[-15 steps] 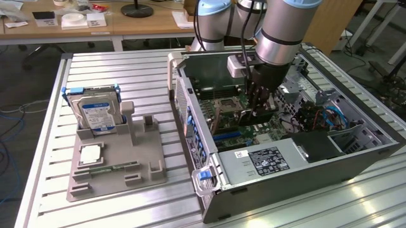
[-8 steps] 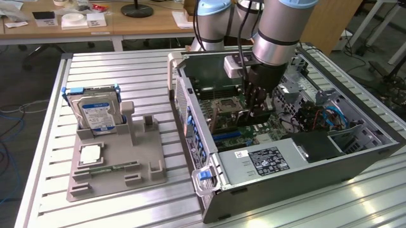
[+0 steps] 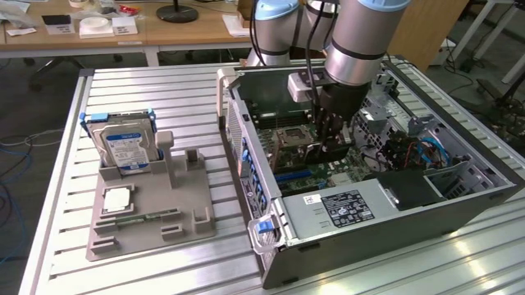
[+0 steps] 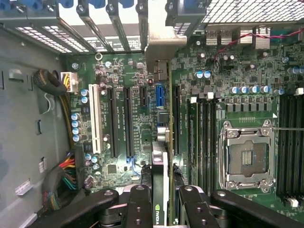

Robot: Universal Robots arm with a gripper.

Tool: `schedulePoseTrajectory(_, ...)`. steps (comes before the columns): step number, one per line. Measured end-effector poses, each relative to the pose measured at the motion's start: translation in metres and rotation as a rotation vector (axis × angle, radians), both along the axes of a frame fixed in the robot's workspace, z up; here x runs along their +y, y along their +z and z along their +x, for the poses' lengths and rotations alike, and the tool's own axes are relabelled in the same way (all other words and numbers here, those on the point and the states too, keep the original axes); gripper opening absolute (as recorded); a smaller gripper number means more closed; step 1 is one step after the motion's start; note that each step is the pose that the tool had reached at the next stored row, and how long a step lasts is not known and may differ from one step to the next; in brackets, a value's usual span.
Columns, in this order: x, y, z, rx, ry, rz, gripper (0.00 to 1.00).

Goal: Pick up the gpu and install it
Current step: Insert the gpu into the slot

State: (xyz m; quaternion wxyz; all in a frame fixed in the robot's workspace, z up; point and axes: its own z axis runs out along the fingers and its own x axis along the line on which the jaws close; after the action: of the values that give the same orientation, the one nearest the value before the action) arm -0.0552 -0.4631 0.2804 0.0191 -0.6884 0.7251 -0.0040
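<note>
The gpu (image 4: 162, 156) shows edge-on in the wrist view, a thin dark card with a green logo near the fingers and a silver bracket (image 4: 159, 45) reaching the case's rear slot openings. My gripper (image 4: 161, 202) is shut on it, one finger on each face. The card hangs upright over the green motherboard (image 4: 118, 71), lined up along the long black expansion slots (image 4: 175, 118); whether it touches a slot I cannot tell. In the exterior view my gripper (image 3: 328, 142) is down inside the open computer case (image 3: 246, 129), holding the dark gpu (image 3: 330, 155) beside the processor socket (image 3: 291, 136).
Inside the case are the power supply (image 3: 345, 209), drive bays with blue cables (image 3: 426, 150) and the processor socket (image 4: 247, 156). On the exterior view's left, a grey fixture (image 3: 152, 203) carries a hard drive (image 3: 123, 144), a memory stick (image 3: 144, 218) and a processor chip (image 3: 115, 198).
</note>
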Motion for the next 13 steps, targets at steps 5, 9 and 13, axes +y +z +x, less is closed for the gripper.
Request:
schedulePoseTrajectory(5,-0.0001,-0.001,-0.004,-0.0001,0.0,0.0,0.27)
schedulePoseTrajectory(9,-0.0013,-0.0013,-0.006,0.0,0.0,-0.0001,0.27)
schedulePoseTrajectory(13,-0.0016,-0.0026,-0.01,0.0,0.0,0.0,0.27)
